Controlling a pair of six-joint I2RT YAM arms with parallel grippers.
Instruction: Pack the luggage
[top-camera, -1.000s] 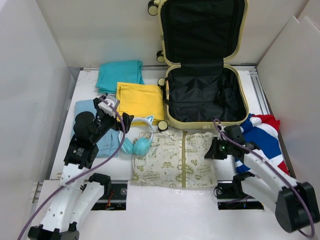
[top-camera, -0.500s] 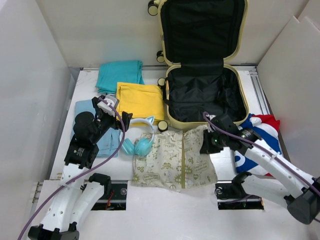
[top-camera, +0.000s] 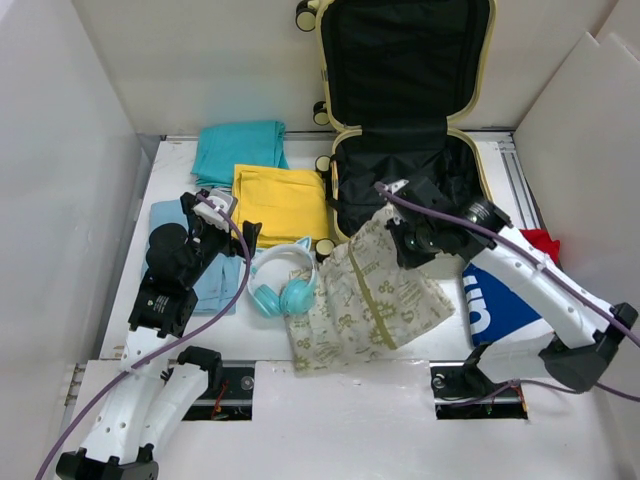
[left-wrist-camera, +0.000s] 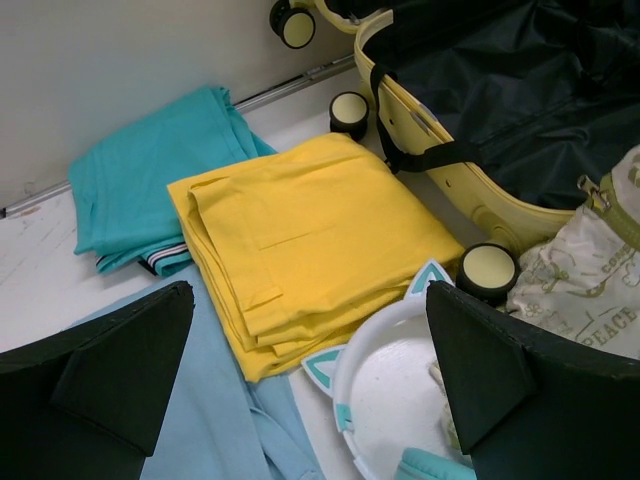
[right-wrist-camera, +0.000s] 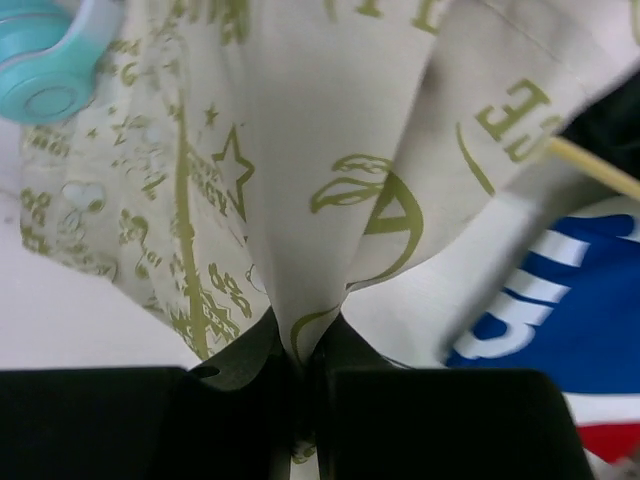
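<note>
Over the near rim of luggage (top-camera: 420, 175), right end effector (top-camera: 398, 236) (clamped on printed cloth (top-camera: 365, 300)), perhaps touching

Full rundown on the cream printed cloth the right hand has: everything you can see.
The printed cloth is soft cream fabric with olive-green doodles, stars and lettering, and an olive band down its middle. The right hand pinches its upper edge, holding that end bunched and raised by the front rim of the luggage; the lower end lies crumpled on the table. Teal headphones sit at its left edge; contact unclear.
</note>
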